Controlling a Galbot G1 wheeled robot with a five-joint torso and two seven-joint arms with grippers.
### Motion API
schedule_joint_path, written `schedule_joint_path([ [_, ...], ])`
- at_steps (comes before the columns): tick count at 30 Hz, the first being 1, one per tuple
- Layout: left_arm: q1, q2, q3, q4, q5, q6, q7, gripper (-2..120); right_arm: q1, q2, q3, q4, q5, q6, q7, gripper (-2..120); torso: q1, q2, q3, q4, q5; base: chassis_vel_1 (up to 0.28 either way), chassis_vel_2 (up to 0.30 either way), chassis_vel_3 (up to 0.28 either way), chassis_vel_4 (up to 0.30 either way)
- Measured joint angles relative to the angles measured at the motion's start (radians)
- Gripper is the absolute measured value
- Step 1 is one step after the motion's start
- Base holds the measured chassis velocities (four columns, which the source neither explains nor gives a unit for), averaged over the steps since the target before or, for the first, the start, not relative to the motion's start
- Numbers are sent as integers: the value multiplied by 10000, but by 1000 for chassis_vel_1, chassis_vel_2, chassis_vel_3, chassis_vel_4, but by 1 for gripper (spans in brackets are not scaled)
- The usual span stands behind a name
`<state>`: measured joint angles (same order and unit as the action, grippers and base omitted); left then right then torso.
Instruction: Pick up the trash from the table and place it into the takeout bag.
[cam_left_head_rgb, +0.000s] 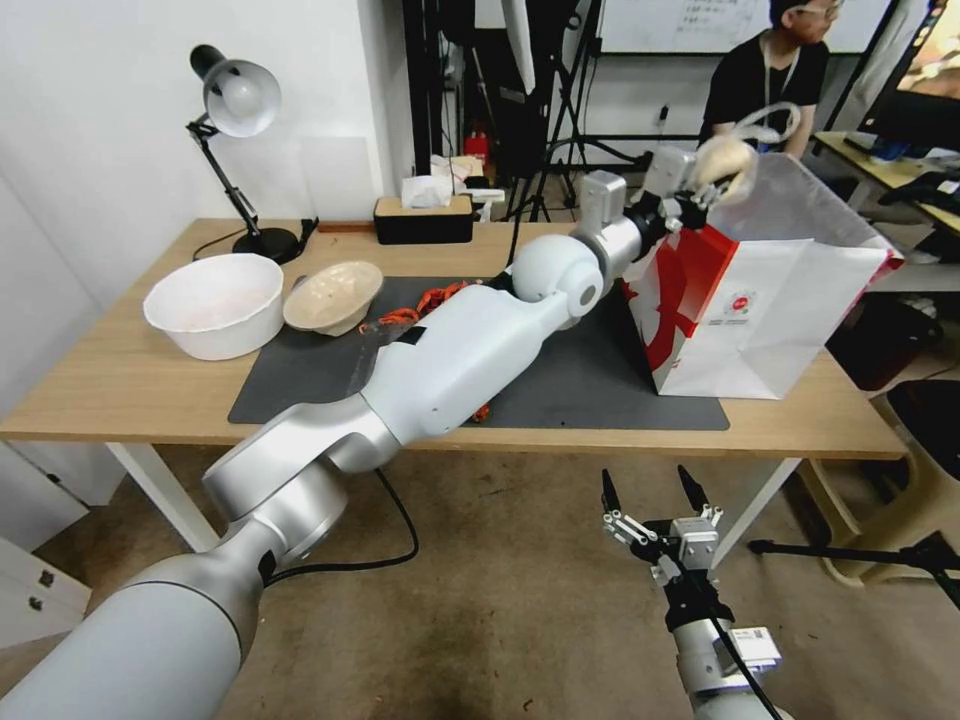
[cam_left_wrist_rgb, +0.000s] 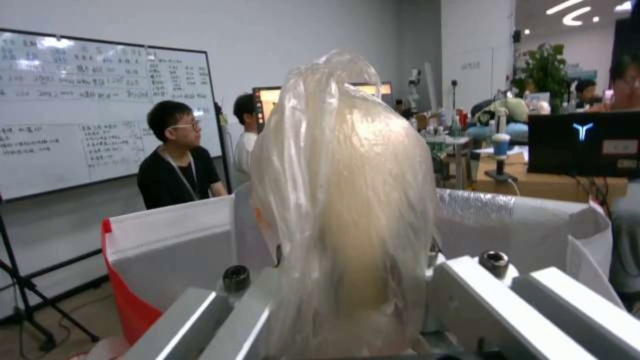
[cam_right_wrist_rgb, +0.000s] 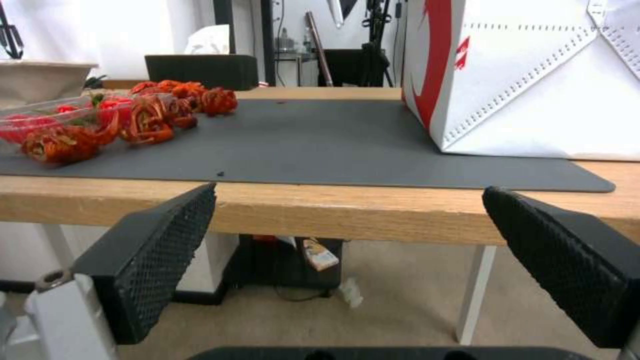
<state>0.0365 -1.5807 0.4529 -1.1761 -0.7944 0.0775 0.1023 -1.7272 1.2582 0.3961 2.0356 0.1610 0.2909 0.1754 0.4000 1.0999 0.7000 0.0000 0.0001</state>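
Left hand (cam_left_head_rgb: 712, 183) is clamped on the clear plastic bag with beige lump (cam_left_head_rgb: 727, 165), right over the takeout bag (cam_left_head_rgb: 760, 300) mouth below it (not dropped yet). Beige bowl (cam_left_head_rgb: 333, 296) and red scraps (cam_right_wrist_rgb: 127, 120) still sit on the worktop (cam_left_head_rgb: 120, 390) well to the left of it. Right hand (cam_left_head_rgb: 650, 495) hangs wide open, empty.

clear plastic bag (cam_left_head_rgb: 727, 165): beige lump inside, above takeout bag (cam_left_head_rgb: 760, 300) | upright, open, on table (cam_left_head_rgb: 130, 390)

Clear plastic bag (cam_left_wrist_rgb: 343, 200) in left pincer (cam_left_wrist_rgb: 347, 300) — above takeout bag (cam_left_wrist_rgb: 173, 245).
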Motion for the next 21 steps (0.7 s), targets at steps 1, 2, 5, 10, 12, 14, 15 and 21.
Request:
schedule_joint_path([
  [1, -11, -24, 9, 34, 157, -21, 7, 10, 5, 2, 1, -8, 1, 10, -1, 100, 0, 0, 0, 1, 0, 0, 0, 0, 0],
  [2, -11, -24, 9, 34, 157, -21, 7, 10, 5, 2, 1, -8, 1, 10, -1, 100, 0, 0, 0, 1, 0, 0, 0, 0, 0],
  [5, -41, -67, 9, 74, 333, -32, 32, 17, 10, 11, 1, -24, 3, 28, -3, 100, 0, 0, 0, 1, 0, 0, 0, 0, 0],
  [10, -136, -58, 178, 101, 516, -37, 39, 38, -43, 27, 22, 12, 3, 97, -9, 100, 0, 2, 0, -1, -1, 0, 0, 0, 0],
  [12, -132, 3, 274, 86, 565, -51, 63, 50, -71, 29, 60, 62, 4, 107, -10, 100, 0, 1, 0, 1, -1, 0, 0, 0, 0],
  [14, -123, 14, 281, 73, 569, -52, 66, 55, -75, 28, 64, 66, 3, 109, -10, 100, 0, 2, 0, 1, -1, 0, 0, 0, 0],
  [15, -115, 27, 282, 55, 569, -53, 66, 59, -81, 27, 67, 66, 3, 110, -10, 100, 0, 1, 0, 0, -1, 0, 0, 0, 0],
  [21, -166, 87, 277, -48, 546, -47, 35, 80, -76, 41, 42, 72, -4, 110, -10, 100, 0, 1, 0, 0, -1, 0, 0, 0, 0],
])
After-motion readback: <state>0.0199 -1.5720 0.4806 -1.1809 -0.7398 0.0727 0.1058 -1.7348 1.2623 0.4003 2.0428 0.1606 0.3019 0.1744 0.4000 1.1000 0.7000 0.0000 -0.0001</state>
